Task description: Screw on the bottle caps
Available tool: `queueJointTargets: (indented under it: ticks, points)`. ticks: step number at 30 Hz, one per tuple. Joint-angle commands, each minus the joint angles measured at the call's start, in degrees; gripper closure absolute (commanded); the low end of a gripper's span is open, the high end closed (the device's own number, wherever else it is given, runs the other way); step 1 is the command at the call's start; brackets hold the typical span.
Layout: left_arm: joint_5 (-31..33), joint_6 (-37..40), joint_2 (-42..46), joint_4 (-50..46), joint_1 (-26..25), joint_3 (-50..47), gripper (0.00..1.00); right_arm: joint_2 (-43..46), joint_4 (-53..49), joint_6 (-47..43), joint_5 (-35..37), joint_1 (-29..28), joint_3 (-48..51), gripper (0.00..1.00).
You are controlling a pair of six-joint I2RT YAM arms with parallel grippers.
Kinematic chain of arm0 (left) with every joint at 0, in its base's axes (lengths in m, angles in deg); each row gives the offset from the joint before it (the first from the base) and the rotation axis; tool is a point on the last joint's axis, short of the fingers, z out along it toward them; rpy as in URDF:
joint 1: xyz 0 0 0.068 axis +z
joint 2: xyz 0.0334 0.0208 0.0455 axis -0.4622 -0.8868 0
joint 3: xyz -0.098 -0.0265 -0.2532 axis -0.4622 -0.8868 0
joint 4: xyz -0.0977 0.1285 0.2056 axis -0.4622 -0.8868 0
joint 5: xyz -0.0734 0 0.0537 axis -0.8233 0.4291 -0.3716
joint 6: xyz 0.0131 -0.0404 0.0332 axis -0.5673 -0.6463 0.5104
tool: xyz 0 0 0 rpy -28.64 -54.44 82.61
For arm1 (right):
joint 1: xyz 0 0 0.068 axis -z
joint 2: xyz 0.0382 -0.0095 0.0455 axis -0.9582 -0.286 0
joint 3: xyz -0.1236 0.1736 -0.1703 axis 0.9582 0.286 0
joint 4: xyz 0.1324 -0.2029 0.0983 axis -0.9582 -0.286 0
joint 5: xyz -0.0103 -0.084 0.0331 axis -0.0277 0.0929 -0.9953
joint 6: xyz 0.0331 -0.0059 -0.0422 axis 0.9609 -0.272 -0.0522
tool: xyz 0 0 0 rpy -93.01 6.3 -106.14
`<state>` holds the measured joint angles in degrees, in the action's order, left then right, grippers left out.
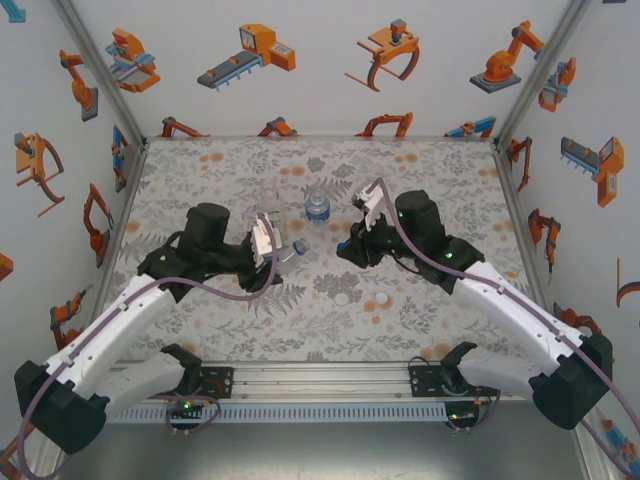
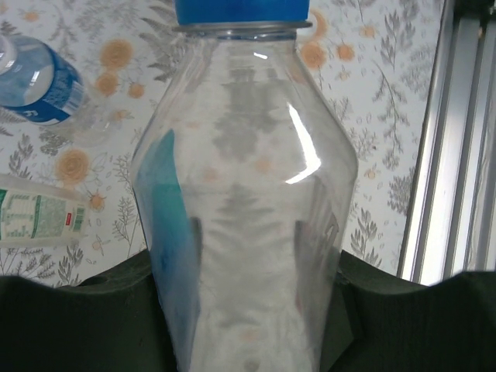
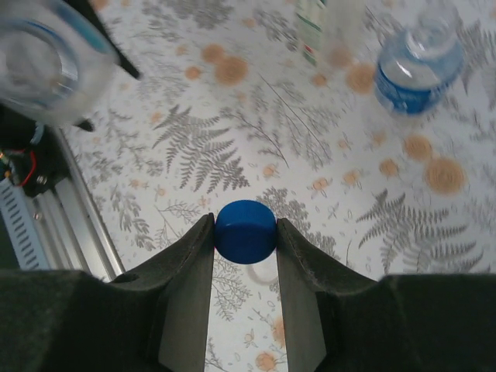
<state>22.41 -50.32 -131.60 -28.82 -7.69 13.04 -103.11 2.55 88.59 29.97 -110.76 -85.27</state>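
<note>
My left gripper [image 1: 277, 247] is shut on the short blue-tinted bottle [image 2: 244, 194], held off the table with its blue-topped narrow end [image 1: 297, 248] pointing right; the fingers [image 2: 314, 240] show dark through the clear wall. My right gripper [image 3: 246, 234] is shut on the blue cap [image 3: 246, 231] just right of that bottle, a short gap away [image 1: 347, 246]. The bottle's round end [image 3: 39, 66] shows blurred at the top left of the right wrist view. The tall narrow bottle [image 1: 270, 195] and the blue-labelled water bottle [image 1: 317, 207] stand behind. Two white caps [image 1: 342, 298] [image 1: 381, 298] lie on the table.
The flowered table mat [image 1: 230, 320] has free room at the front and sides. An aluminium rail [image 1: 320, 380] runs along the near edge between the arm bases. Patterned walls close in the left, back and right.
</note>
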Motion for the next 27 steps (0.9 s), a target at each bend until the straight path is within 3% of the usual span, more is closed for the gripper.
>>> queueJointTargets:
  ticks: [1, 11, 27]
  points:
    - [2.3, 6.0, -2.4, -5.7, -2.6, 3.0, 1.00, 2.0, -1.3, -10.8, -10.4, -0.7, -3.2, 0.93]
    - [-6.2, 7.7, -4.2, -4.9, -5.3, 3.6, 1.00, 3.9, -3.2, -21.1, -18.9, -4.8, -5.3, 0.95]
    - [-8.2, 7.3, -4.5, -4.8, -6.4, 3.3, 1.00, 1.7, -5.2, -23.1, -19.3, -7.4, -6.4, 0.96]
